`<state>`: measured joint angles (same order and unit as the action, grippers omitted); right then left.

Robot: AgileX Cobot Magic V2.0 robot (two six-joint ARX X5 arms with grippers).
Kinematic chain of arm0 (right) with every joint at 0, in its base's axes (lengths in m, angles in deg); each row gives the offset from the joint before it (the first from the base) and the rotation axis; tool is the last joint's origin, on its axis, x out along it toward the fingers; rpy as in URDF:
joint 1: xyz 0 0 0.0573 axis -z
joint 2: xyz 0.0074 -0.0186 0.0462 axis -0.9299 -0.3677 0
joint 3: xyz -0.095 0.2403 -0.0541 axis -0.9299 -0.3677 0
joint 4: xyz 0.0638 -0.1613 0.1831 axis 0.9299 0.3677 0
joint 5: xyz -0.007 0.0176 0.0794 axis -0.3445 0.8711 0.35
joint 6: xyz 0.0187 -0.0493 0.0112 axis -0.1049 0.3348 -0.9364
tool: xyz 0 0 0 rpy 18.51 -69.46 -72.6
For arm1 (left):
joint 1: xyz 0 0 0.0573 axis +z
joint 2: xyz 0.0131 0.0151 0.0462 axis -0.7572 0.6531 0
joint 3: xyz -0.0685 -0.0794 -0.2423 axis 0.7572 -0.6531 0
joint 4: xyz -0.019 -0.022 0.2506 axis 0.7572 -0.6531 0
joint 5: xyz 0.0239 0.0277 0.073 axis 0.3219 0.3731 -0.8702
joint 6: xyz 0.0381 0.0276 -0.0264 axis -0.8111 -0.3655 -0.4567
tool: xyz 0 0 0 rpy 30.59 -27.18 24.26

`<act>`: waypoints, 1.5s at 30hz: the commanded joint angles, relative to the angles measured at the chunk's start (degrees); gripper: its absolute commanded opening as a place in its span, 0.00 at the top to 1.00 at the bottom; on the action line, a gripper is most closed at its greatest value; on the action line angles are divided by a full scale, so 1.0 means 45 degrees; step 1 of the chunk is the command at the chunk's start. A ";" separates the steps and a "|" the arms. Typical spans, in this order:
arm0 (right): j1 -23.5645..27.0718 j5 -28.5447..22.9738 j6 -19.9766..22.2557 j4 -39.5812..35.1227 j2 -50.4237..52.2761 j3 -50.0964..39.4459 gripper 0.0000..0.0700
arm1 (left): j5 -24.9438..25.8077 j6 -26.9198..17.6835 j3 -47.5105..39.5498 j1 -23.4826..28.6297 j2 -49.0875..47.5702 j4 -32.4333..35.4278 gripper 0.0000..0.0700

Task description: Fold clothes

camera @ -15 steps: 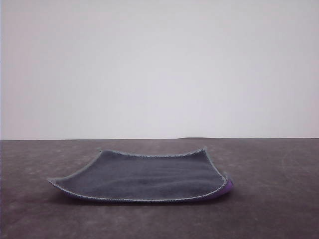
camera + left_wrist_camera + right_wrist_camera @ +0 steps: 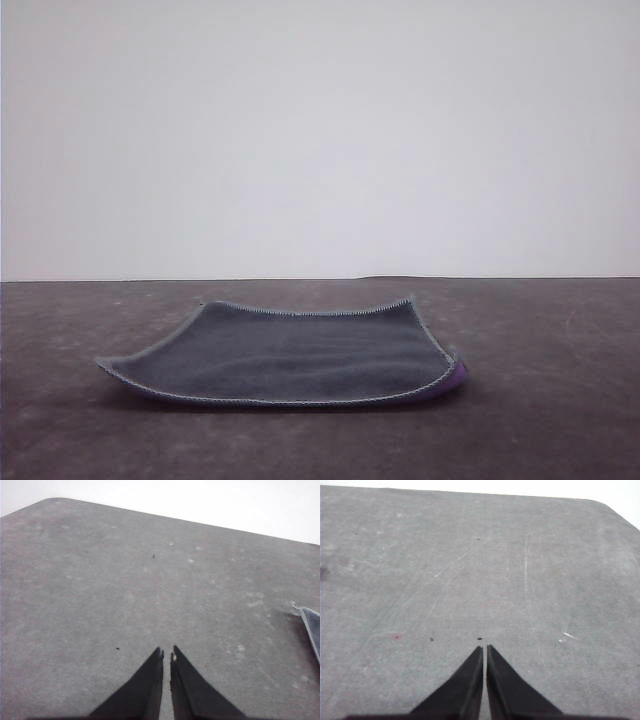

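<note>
I see the cloth (image 2: 285, 352) lying unfolded, grey face up, mid-worktop (image 2: 560, 420), with my left tool (image 2: 166, 655) and right tool (image 2: 484, 649) pinched narrow, empty, clear of it, apparently awaiting the first grasp.

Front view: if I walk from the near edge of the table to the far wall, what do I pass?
Bare dark table → the dark grey cloth, with purple peeking out at its right corner → more bare table → the pale wall.
</note>
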<state>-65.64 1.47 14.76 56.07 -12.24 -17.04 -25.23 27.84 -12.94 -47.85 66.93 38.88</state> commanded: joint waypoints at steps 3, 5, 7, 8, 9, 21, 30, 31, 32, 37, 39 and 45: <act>0.0019 0.0010 0.0015 -0.0126 0.0044 -0.0073 0.99 | -0.0058 0.0010 -0.0189 0.0000 -0.0005 -0.0209 0.98; 0.0019 0.0010 0.0015 -0.0126 0.0044 -0.0073 0.99 | -0.0058 0.0010 -0.0189 0.0000 -0.0005 -0.0209 0.98; 0.0019 0.0015 0.0015 -0.0126 0.0044 -0.0073 0.99 | -0.0058 0.0010 -0.0189 0.0000 -0.0005 -0.0209 0.98; 0.0019 0.0004 0.0015 -0.0126 0.0044 -0.0073 0.99 | -0.0058 0.0010 -0.0189 -0.0001 -0.0010 -0.0209 0.98; 0.0019 -0.0005 0.0015 -0.0126 0.0044 -0.0073 0.99 | -0.0058 0.0010 -0.0189 -0.0026 -0.0005 -0.0209 0.98; 0.0019 -0.0010 0.0068 -0.0126 0.0044 -0.0073 0.99 | -0.0058 0.0010 -0.0189 -0.0049 -0.0005 -0.0209 0.98; 0.0019 0.0000 0.0053 -0.0409 0.0044 -0.0073 0.99 | -0.0058 0.0010 -0.0189 -0.0049 -0.0005 -0.0199 0.98; 0.0019 0.0000 0.0053 -0.0498 0.0044 -0.0073 0.99 | -0.0058 0.0010 -0.0189 -0.0049 -0.0005 -0.0190 0.98; 0.0019 0.0005 0.0053 -0.0570 0.0044 -0.0073 0.99 | -0.0058 0.0010 -0.0189 -0.0049 -0.0005 -0.0180 0.98; 0.0019 0.0479 -0.0605 -0.0729 0.0044 -0.0073 0.99 | -0.0053 0.0111 -0.0189 -0.0049 -0.0005 0.0072 0.98; 0.0015 0.0790 -0.0737 -0.0869 0.0044 -0.0073 0.99 | 0.0137 0.0162 -0.0178 -0.0049 -0.0005 0.0253 0.98; -0.0005 0.1287 -0.2424 -0.1461 -0.0039 0.0203 0.99 | 0.0471 0.1119 0.0277 -0.0058 0.0208 0.0906 0.98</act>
<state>-65.64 7.06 7.60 50.19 -12.32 -16.95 -23.22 31.00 -12.86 -48.09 67.38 42.34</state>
